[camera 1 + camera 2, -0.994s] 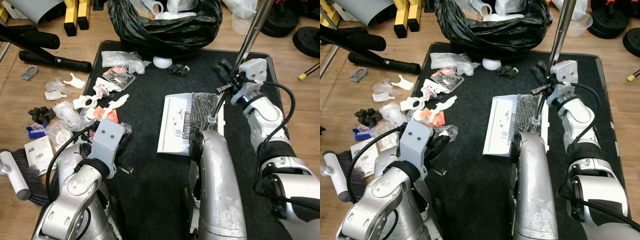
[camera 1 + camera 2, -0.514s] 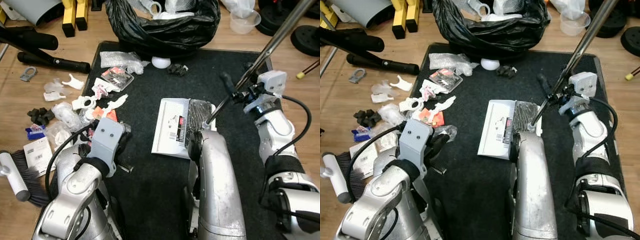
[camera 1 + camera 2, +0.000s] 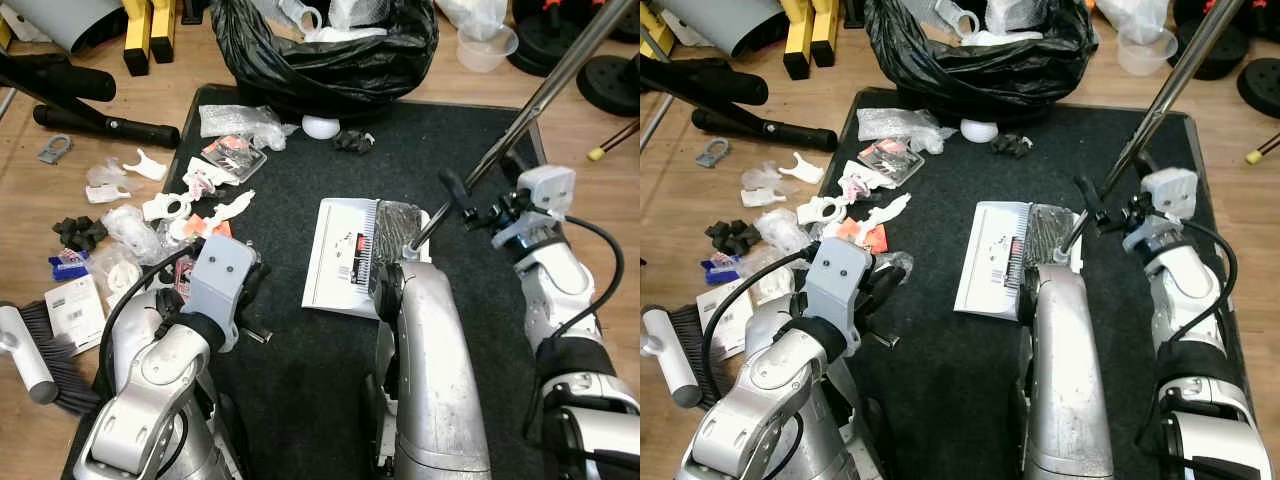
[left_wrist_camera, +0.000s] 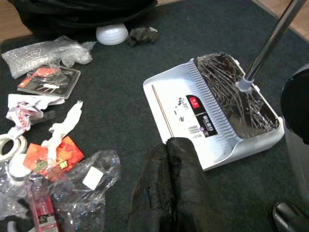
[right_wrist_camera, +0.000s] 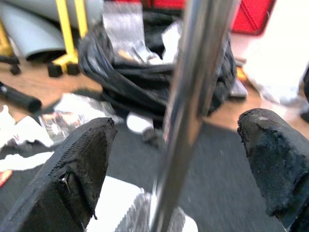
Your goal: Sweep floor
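Observation:
A white dustpan [image 3: 345, 255] lies on the dark mat [image 3: 300, 370], with clear plastic wrapped over its dark rear part. Its long metal pole [image 3: 540, 100] leans up toward the right. My right gripper [image 3: 482, 190] is open around the pole; in the right wrist view the pole [image 5: 193, 72] runs between the spread fingers [image 5: 82, 164] without touching them. My left gripper [image 4: 166, 145] is shut on nothing and hovers high over the mat just left of the dustpan [image 4: 193, 101]. A hand brush [image 3: 40, 355] lies on the wooden floor at the near left.
Litter [image 3: 190, 195] of plastic scraps, wrappers and tape is strewn over the mat's left edge and the wood beside it. A stuffed black rubbish bag [image 3: 330, 50] stands at the mat's far edge. Black tubes [image 3: 100, 120] lie far left, weight plates [image 3: 610, 75] far right.
The pole has tipped from near upright to leaning right, and my right gripper has moved right with it. The dustpan slid slightly left. My left arm stays put.

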You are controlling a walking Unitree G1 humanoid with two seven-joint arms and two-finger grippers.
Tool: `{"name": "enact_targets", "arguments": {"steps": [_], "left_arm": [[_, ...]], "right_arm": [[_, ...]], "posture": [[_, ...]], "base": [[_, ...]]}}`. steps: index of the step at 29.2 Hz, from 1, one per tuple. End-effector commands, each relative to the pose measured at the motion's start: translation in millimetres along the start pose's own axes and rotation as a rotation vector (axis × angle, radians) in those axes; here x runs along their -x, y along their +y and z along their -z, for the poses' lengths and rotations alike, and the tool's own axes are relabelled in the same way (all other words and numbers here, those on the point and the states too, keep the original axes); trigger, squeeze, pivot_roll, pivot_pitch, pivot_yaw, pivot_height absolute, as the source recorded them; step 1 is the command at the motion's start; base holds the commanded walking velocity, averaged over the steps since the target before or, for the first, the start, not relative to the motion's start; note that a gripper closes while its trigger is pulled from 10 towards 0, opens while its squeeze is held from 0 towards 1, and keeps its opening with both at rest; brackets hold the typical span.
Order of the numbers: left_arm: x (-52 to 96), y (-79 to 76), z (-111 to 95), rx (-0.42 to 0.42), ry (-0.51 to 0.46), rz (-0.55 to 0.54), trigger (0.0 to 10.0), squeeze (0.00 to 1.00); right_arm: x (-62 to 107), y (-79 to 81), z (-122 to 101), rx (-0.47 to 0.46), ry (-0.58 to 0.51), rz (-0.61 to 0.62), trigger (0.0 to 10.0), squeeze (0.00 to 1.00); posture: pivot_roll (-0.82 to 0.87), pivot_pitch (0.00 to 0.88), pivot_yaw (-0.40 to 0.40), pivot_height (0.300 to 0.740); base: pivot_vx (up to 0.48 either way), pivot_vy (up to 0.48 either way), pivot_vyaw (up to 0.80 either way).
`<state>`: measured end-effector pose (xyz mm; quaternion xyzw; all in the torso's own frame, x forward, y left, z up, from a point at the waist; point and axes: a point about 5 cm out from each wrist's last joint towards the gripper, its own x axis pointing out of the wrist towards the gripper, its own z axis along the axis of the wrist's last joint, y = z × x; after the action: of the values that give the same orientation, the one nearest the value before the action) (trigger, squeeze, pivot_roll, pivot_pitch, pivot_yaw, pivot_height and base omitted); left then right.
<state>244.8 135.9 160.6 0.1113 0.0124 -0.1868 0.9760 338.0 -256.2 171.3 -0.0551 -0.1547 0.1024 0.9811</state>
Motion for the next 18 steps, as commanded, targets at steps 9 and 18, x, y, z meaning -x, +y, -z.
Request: {"name": "enact_targets", "arguments": {"steps": [9,18], "left_arm": [[-19.2,-11.4,3.1,0.040,-0.033,0.067,10.0,0.00],[-29.0,-6.9,2.3,0.085,-0.062,0.026,10.0,0.00]], "right_arm": [[44.7,1.8,-3.5,-0.030,0.092,0.060,10.0,0.00],[58.2,59.5,-16.3,-0.193,0.078,-0.031,10.0,0.00]], "posture": [[-0.12,0.238,-0.129,0.305],[-0.15,0.176,-0.122,0.330]], "base": [[0.000,0.000,0.00],[0.000,0.000,0.00]]}}
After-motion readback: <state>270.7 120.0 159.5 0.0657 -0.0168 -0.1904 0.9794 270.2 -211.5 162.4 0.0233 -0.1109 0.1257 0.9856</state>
